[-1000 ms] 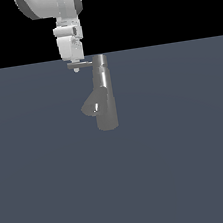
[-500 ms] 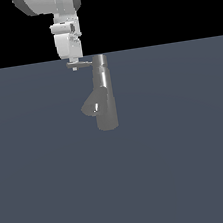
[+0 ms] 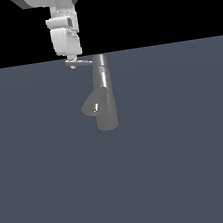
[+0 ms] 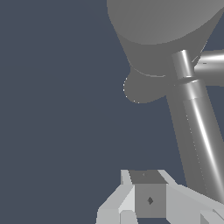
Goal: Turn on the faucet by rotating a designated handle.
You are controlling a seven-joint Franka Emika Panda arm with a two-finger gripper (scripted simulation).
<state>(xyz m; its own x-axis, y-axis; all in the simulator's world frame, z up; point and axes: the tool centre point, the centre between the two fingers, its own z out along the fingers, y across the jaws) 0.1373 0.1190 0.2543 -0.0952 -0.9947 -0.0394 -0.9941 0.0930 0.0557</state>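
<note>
The faucet (image 3: 104, 97) stands upright on the dark grey-blue worktop (image 3: 192, 162), a grey metallic cylinder that widens slightly toward its base. Its short thick spout (image 3: 91, 105) angles down and out from the faucet's middle, toward the exterior view's left. The handle (image 3: 80, 63), a thin straight rod, sticks out sideways from the faucet's top on the same side as the spout, lying about level.

The white arm (image 3: 61, 25) comes down from above, beside the faucet on the handle's side. The gripper (image 3: 71, 59) hangs right over the far end of the handle, away from the faucet's body; its tip appears to touch the rod or sit just above it, and which of the two cannot be told. How wide the fingers stand cannot be told either: in the exterior view they merge into one small shape.

In the wrist view the faucet (image 4: 162, 39) takes up the upper and right part of the frame, with the bright handle (image 4: 203, 131) running from the faucet's top toward the pale gripper body (image 4: 148, 199).
</note>
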